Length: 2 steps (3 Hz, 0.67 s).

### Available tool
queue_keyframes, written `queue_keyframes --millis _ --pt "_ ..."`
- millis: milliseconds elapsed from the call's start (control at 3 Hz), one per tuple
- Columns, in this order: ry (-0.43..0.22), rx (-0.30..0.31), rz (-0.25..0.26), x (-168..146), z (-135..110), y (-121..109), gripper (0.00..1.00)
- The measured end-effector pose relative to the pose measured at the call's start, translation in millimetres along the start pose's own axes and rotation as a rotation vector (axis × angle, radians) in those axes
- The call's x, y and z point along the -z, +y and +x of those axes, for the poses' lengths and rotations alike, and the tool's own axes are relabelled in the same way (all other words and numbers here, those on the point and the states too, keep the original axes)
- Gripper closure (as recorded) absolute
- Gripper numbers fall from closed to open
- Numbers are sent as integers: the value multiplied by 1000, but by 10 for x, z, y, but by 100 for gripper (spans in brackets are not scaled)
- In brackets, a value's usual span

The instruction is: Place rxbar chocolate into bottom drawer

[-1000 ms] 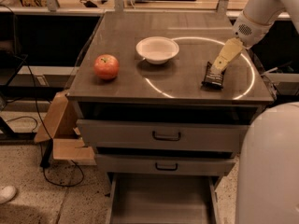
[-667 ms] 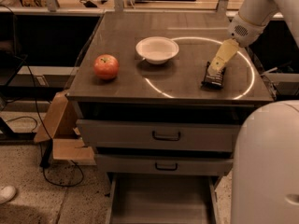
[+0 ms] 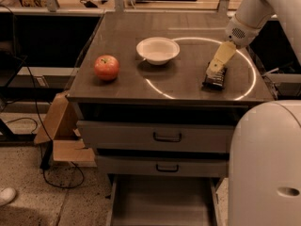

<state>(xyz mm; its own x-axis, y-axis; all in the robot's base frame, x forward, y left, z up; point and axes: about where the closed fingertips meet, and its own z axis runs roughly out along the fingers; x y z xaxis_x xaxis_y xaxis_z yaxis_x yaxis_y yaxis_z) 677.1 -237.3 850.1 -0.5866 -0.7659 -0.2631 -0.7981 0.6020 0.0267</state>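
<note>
The rxbar chocolate (image 3: 215, 80), a small black bar, lies flat on the right part of the cabinet top (image 3: 131, 81). My gripper (image 3: 217, 68) comes down from the upper right on the white arm (image 3: 254, 13), and its tan tip rests at the bar's far end. The bottom drawer (image 3: 160, 201) is pulled out below the cabinet, showing a plain grey inside with nothing in it.
A red apple (image 3: 106, 67) sits at the left of the top and a white bowl (image 3: 157, 50) at the middle back. Two upper drawers (image 3: 155, 136) are closed. My white body (image 3: 265, 168) fills the lower right. A cardboard box (image 3: 63, 131) and cables lie on the floor at left.
The arm has shifted slightly left while the gripper stays at the bar. My white body takes up more of the lower right. The bar, apple and bowl have not moved.
</note>
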Motion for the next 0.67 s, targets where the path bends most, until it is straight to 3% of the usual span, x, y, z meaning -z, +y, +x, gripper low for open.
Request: queue_keyframes --millis 333,667 --pt "-14 -5 -67 -160 8 17 0" --pt "-27 0 -53 -96 -41 8 0"
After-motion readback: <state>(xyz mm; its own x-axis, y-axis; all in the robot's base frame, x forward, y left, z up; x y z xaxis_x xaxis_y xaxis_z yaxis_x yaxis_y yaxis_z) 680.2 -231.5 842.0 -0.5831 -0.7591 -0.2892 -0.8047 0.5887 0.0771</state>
